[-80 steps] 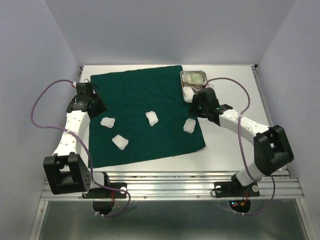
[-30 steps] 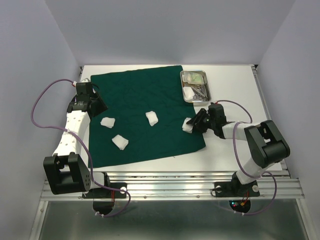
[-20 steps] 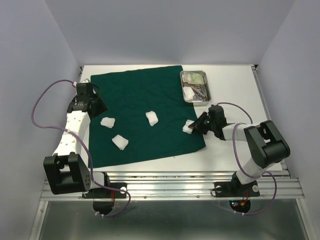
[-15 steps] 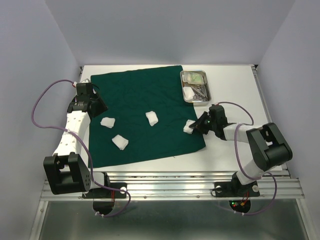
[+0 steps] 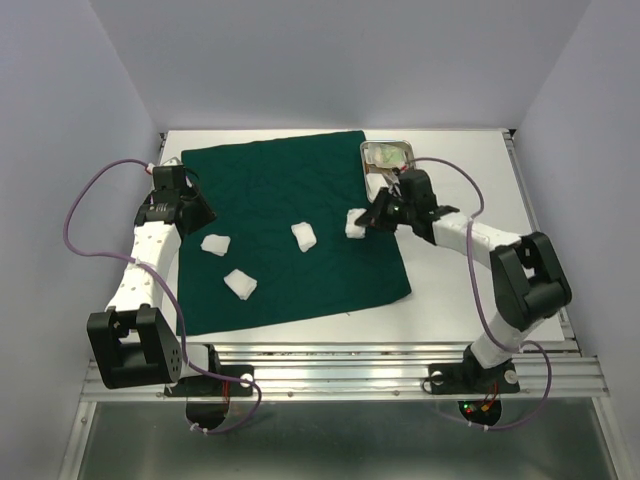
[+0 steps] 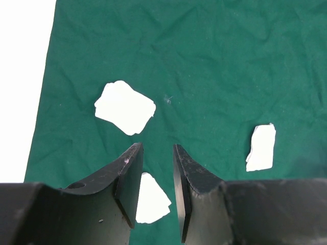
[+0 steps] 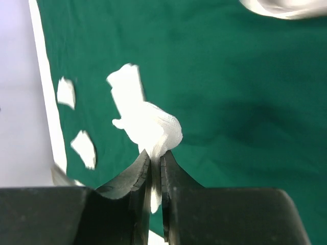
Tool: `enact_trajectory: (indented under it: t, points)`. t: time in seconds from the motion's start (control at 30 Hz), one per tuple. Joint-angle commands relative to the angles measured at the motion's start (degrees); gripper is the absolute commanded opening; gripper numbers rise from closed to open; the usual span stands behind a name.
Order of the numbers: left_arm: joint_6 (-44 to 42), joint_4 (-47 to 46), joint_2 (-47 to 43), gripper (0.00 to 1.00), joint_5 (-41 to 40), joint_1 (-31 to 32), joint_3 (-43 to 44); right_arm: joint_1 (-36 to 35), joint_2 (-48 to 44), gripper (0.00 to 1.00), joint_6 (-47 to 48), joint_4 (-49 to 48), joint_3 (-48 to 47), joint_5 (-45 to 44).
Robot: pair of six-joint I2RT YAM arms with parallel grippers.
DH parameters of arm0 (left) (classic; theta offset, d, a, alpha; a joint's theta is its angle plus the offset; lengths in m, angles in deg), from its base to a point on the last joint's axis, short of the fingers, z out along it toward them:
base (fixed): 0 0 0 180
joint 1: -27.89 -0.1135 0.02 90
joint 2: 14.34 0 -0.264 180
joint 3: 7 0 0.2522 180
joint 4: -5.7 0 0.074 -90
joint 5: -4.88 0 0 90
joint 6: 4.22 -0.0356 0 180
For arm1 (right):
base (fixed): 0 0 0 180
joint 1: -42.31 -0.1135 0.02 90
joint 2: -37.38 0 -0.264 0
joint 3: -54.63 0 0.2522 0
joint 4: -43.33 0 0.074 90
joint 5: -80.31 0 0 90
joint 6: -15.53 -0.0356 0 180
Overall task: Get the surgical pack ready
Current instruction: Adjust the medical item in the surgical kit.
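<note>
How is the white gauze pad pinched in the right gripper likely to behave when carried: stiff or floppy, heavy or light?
Probably floppy: the white gauze pad bunches and folds beyond the right gripper instead of staying flat. Likely very light, since a narrow pinch on one edge holds it. Its woven texture probably resists slipping.

Nothing legible from where I stand: no words, numbers or brand marks (the packets (image 5: 388, 155) in the steel tray (image 5: 363, 147) are too small to read).
</note>
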Motion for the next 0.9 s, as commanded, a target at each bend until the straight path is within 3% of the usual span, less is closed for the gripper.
enact_trajectory:
  t: [0.0, 0.17, 0.33, 0.87]
  points:
    - [0.2, -1.0, -0.9, 0.41, 0.1, 0.2, -0.1, -3.5, 7.9, 0.02, 7.6, 6.3, -12.5, 8.9]
    - [0.2, -0.1, -1.6, 0.41, -0.5, 0.2, 0.2, -8.4, 19.6, 0.04, 12.9, 14.8, -26.9, 16.1]
    - [0.0, 0.3, -2.3, 0.4, -1.1, 0.1, -0.3, -10.2, 27.8, 0.03, 12.4, 16.0, -35.9, 18.9]
    - [-0.3, 1.3, -3.0, 0.41, -1.6, 0.2, 0.5, -12.4, 37.5, 0.04, 12.6, 18.6, -46.0, 18.2]
